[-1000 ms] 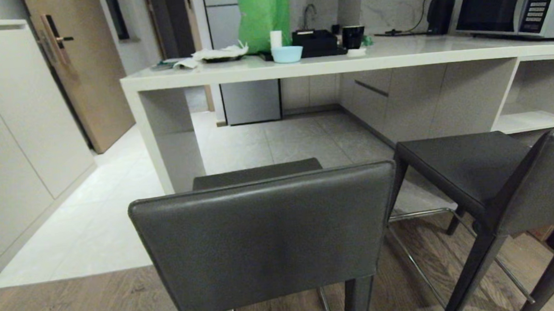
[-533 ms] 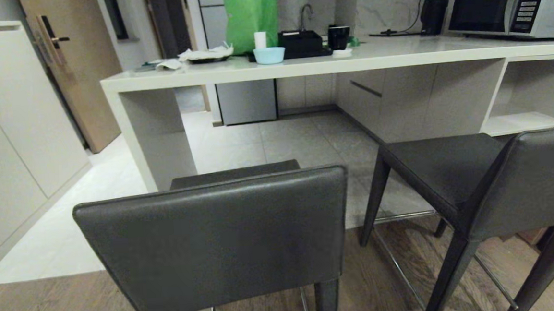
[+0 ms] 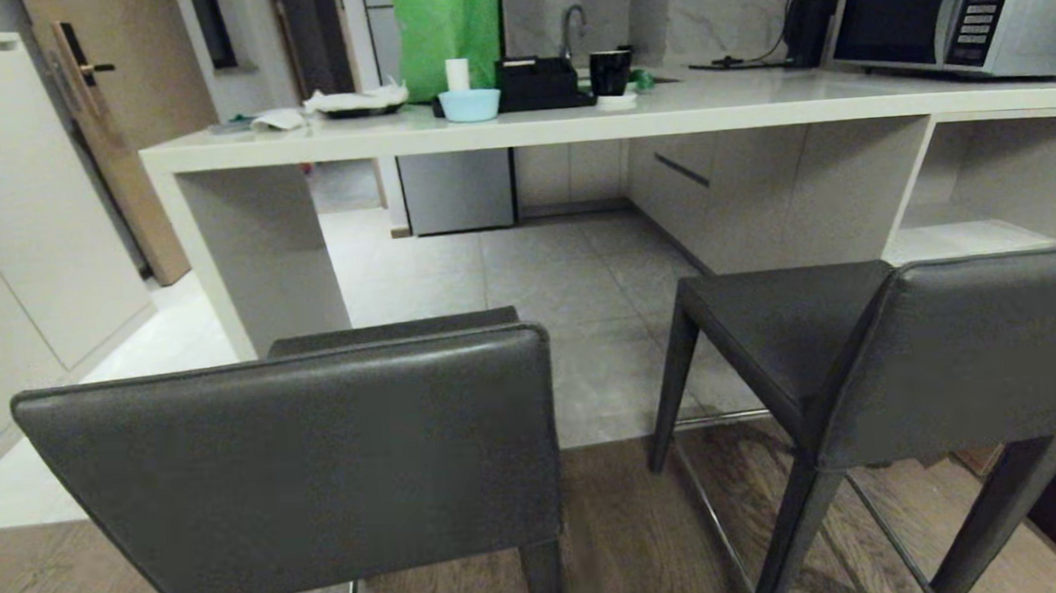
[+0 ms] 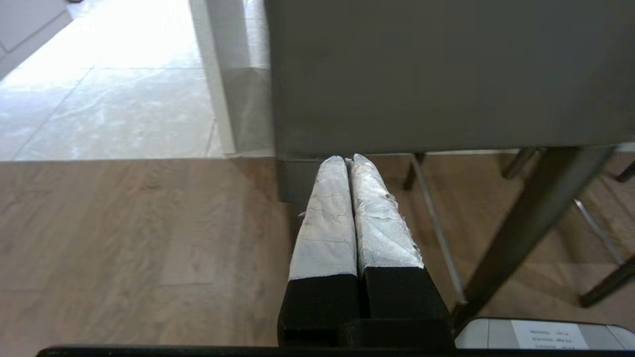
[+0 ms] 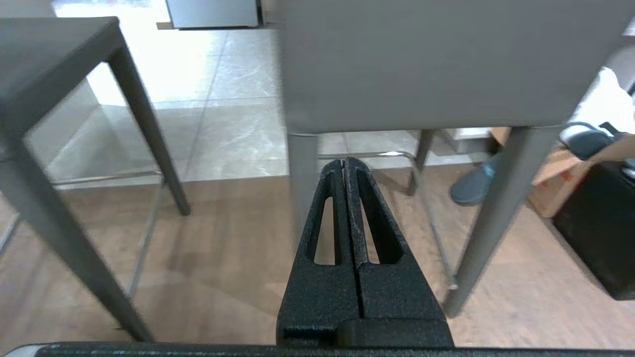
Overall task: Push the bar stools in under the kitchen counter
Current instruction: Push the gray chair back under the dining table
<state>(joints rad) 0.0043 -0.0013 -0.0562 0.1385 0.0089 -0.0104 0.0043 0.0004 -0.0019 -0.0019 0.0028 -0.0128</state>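
The left stool (image 3: 318,456) is cut off at the bottom edge of the head view, its legs mostly unseen. The right stool (image 3: 907,356) is cropped at the lower right. The microwave (image 3: 969,8) is clipped at the upper right.

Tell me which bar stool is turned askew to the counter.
The left stool: its seat is slightly askew to the kitchen counter, while the right stool faces it squarely.

The whole head view slides leftward, so the camera itself is moving and the furniture is not. The nearer dark grey leather bar stool (image 3: 318,465) now sits lower left, and more backrest of its matching grey neighbour (image 3: 944,353) shows. The silver microwave (image 3: 960,9) appears fuller.
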